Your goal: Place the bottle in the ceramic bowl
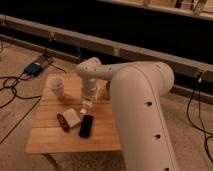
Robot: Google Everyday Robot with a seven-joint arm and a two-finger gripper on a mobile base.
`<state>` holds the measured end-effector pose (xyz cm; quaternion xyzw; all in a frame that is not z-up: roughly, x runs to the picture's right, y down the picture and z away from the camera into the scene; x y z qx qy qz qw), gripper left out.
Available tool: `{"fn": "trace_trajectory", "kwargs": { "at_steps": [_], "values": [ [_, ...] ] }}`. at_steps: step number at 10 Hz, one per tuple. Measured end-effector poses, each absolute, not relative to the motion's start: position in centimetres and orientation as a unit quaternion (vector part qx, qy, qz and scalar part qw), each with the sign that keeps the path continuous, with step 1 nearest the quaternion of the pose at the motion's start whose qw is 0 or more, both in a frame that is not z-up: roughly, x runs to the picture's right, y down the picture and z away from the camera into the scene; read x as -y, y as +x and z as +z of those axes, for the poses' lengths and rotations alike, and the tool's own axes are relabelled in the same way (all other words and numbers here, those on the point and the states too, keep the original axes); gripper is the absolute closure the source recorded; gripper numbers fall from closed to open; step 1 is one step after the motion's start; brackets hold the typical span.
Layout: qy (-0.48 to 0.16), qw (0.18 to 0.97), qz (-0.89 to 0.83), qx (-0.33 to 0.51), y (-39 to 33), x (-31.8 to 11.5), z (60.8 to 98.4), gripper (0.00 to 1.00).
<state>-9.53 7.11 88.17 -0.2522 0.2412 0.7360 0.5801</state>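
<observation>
In your one camera view you see a wooden table [50, 140]. Your big white arm [142, 105] comes in from the right side of the view and bends over it. The gripper [88, 100] hangs at the end of the arm, above the middle of the table, pointing down. You cannot tell if the gripper is wide, narrow or holding something, because that part is too hard to make out.

The bottle [85, 106] is the small white thing right under the gripper, touching it or almost touching it. You cannot tell if it is lifted or resting on the wood.

The ceramic bowl [62, 121] is the dark red, round thing near the back right of the table. The bottle is not in it. The bowl is to the right of the bottle and nearer the back edge. A flat white block [73, 117] lies to the left of them, right against another dark red thing. A long black thing [86, 126] lies just to the right of the block. A white cup [56, 86] stands upright by the back left corner, apart from the rest.

On the floor to the left of the table you see dark cables [9, 82] and a small bluish box [34, 68].
</observation>
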Motion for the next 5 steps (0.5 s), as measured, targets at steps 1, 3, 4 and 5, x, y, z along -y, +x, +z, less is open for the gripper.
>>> {"fn": "trace_trajectory", "kwargs": {
  "at_steps": [1, 3, 4, 5],
  "values": [
    [-0.25, 0.586, 0.734, -0.236, -9.4, -6.6, 87.8, 0.84],
    [-0.243, 0.591, 0.735, -0.228, -8.7, -5.4, 87.3, 0.84],
    [-0.232, 0.59, 0.739, -0.227, -7.5, -4.4, 87.2, 0.84],
    [-0.223, 0.588, 0.742, -0.231, -6.1, -3.8, 87.1, 0.84]
  ]
}}
